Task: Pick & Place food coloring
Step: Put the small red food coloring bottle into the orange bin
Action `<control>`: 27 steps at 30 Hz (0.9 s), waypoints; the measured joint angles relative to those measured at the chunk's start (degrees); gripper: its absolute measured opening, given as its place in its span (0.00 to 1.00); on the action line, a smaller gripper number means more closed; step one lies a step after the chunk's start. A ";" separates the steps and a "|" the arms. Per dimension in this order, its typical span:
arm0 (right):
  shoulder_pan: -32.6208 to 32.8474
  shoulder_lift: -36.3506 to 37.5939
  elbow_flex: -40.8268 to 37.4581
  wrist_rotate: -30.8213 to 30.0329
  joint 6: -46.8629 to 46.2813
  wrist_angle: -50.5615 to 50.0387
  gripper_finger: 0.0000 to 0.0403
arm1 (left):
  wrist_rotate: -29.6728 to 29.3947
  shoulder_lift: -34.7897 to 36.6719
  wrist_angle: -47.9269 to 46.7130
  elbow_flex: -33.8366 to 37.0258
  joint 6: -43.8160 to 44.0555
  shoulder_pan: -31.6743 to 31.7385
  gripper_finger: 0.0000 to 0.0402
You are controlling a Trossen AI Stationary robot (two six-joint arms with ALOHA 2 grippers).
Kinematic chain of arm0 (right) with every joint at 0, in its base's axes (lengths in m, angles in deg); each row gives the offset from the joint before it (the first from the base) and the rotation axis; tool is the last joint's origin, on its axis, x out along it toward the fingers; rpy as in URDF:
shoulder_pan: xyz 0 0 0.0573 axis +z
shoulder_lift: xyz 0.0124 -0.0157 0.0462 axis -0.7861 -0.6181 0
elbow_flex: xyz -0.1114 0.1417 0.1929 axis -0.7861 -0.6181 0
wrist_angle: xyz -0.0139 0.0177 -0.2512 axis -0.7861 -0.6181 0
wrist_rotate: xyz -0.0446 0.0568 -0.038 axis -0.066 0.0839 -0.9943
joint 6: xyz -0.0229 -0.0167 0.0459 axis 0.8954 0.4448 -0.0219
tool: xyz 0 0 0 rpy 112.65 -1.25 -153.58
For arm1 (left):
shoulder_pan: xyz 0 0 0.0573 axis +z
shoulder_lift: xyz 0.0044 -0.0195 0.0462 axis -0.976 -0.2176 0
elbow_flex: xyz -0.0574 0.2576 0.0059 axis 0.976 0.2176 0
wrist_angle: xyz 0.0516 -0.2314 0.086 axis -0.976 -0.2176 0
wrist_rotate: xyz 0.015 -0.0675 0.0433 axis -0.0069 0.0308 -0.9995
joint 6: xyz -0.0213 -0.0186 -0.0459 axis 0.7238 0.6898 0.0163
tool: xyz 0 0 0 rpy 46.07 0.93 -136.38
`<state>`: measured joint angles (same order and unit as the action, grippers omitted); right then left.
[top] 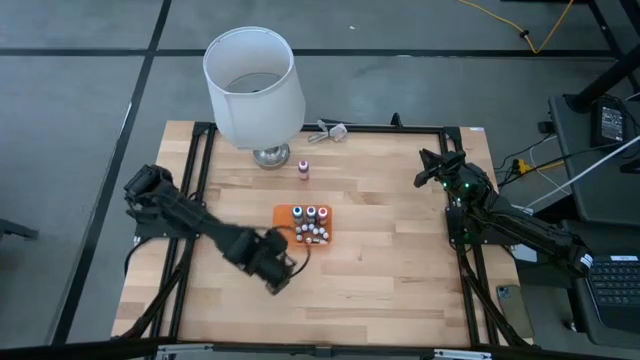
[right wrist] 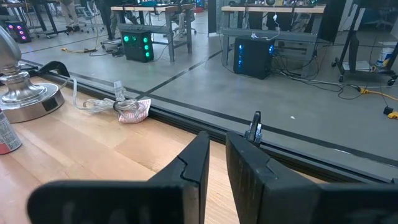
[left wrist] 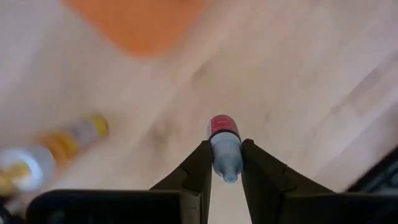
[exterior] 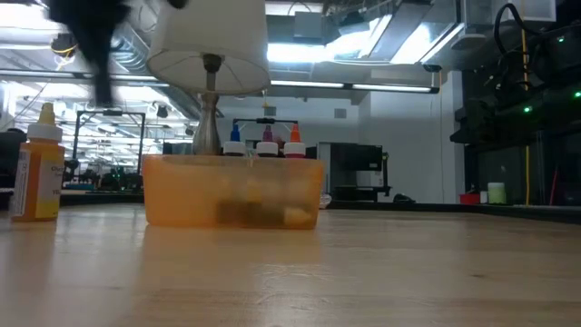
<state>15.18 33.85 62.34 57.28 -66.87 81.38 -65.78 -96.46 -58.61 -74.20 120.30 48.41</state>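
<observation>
My left gripper (top: 278,268) (left wrist: 224,148) hangs above the table just near-left of the orange tray (top: 285,222) and is shut on a tiny food coloring bottle (left wrist: 224,140) with a red body and a whitish cap. Several more bottles (top: 311,226) stand in the tray; three of them show above its rim in the low view (exterior: 266,145). One bottle (top: 303,170) stands alone beside the lamp's base. A yellow-orange bottle (left wrist: 59,146) (exterior: 36,168) is on the table under my left arm. My right gripper (top: 428,168) (right wrist: 217,152) waits at the far right, its fingers a narrow gap apart, empty. My left gripper pinches the bottle's whitish cap end (left wrist: 226,160) between its two fingers (left wrist: 200,163). The fingers come from above, pointing down. The bottle hangs below them with its red body (left wrist: 222,124) toward the table, lifted clear of the wood.
A big white-shaded lamp (top: 254,85) on a metal base (top: 270,156) stands at the far edge. A crumpled wrapper with a cord (top: 331,130) (right wrist: 130,109) lies by the far rail. Bare wood lies near and to the right of the tray (exterior: 231,193).
</observation>
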 joint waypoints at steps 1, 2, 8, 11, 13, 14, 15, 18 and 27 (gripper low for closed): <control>0.02 0.00 0.00 0.01 0.00 0.00 0.14 | -0.47 0.00 -0.31 -0.75 -1.73 1.34 0.16; 0.00 0.00 0.00 0.01 0.00 0.00 0.14 | -1.08 0.00 -0.80 -1.52 -3.18 2.74 0.16; 0.02 0.02 0.00 0.01 0.00 0.00 0.14 | -3.17 0.00 -2.11 -2.62 -10.54 10.01 0.16; 0.01 0.00 0.00 0.01 0.00 -0.01 0.14 | -3.88 -0.50 -2.22 -2.64 -13.14 12.79 0.16; 0.01 0.01 0.00 0.00 0.00 -0.01 0.14 | -4.07 -1.46 -2.26 -2.64 -14.60 14.14 0.16; 0.01 0.00 0.00 0.01 0.00 0.00 0.14 | -4.05 -1.91 -2.22 -2.64 -15.27 14.79 0.16; 0.01 0.00 0.00 0.00 0.00 -0.01 0.14 | -4.07 -2.44 -2.23 -2.64 -15.96 15.32 0.16; 0.02 0.02 0.00 0.01 0.00 0.00 0.14 | -3.91 -4.72 -2.07 -2.64 -17.92 16.61 0.16; 0.01 0.00 0.00 0.01 0.00 -0.02 0.14 | -2.01 -10.74 2.26 -2.55 -22.44 18.76 0.16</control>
<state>15.19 33.85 62.34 57.29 -66.87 81.36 -67.79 -107.20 -56.35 -76.75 97.86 67.17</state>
